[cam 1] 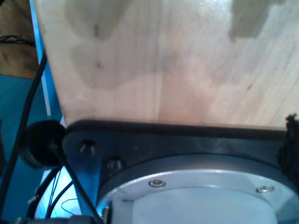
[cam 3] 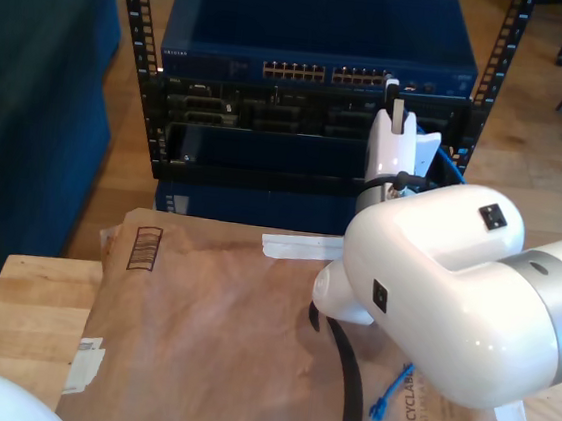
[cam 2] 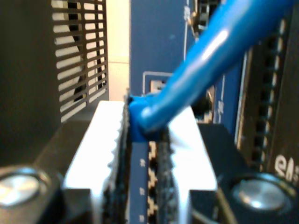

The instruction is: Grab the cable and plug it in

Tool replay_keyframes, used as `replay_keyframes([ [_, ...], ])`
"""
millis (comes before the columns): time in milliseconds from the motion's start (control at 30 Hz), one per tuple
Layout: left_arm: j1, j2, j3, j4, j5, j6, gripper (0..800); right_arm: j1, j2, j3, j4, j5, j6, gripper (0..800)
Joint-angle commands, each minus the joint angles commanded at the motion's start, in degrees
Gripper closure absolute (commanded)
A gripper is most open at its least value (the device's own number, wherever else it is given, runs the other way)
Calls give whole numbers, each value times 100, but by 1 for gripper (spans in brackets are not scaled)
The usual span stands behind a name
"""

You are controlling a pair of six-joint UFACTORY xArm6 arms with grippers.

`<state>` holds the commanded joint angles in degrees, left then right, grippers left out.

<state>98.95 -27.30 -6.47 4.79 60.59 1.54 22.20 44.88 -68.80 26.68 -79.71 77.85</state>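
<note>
Second wrist view: my second gripper clamped on cable plug end, right before switch ports; plug tip blurred. First gripper's jaws open.

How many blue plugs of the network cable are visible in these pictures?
2. One plug is between the fingers of my second gripper, before the blue switch. The other plug lies loose on the brown paper, low toward the exterior view's right.
</note>
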Motion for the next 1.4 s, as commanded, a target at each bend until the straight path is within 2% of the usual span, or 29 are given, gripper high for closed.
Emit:
replay_keyframes([
  [1400,0,9,0,0,0,0,0,0,141,-149,-79,-9,0,800],
])
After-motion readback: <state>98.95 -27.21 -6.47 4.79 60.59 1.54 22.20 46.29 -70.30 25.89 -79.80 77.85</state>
